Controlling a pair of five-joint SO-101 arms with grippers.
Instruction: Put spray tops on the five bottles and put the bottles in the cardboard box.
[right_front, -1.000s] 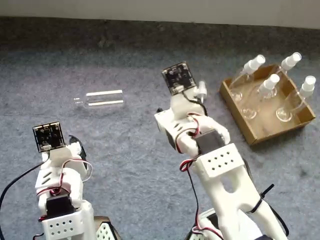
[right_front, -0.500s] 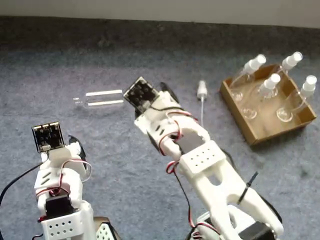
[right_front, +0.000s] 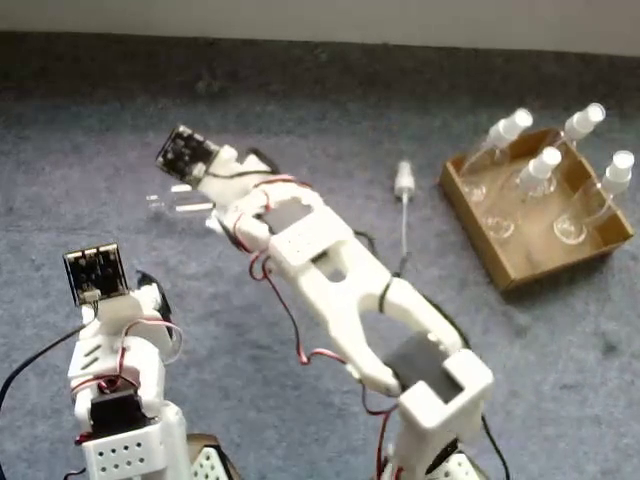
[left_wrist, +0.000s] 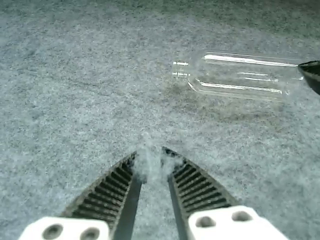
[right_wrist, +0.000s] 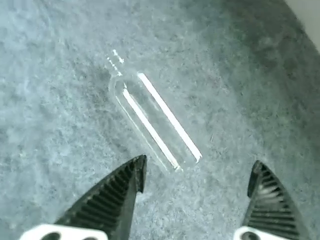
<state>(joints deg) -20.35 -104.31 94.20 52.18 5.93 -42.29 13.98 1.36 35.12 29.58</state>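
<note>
An uncapped clear bottle (right_front: 178, 201) lies on its side on the grey carpet at the left. My right arm (right_front: 300, 240) stretches across to it. My right gripper (right_wrist: 199, 162) hangs open just above the bottle's (right_wrist: 155, 120) base end, one finger on each side and not touching it. One right fingertip (left_wrist: 311, 75) shows at the base of the bottle (left_wrist: 240, 75) in the left wrist view. My left gripper (left_wrist: 150, 154) is shut on nothing, low over the carpet in front of the bottle's neck. A white spray top (right_front: 404, 183) lies loose on the carpet left of the cardboard box (right_front: 468, 212).
Several capped bottles (right_front: 505, 133) stand tilted in the box at the right. My left arm (right_front: 115, 330) sits at the near left. A pale wall edge runs along the far side of the carpet.
My right arm has swung left from beside the box to over the lying bottle. The spray top that was at its gripper now lies free on the carpet. The left arm stayed put.
</note>
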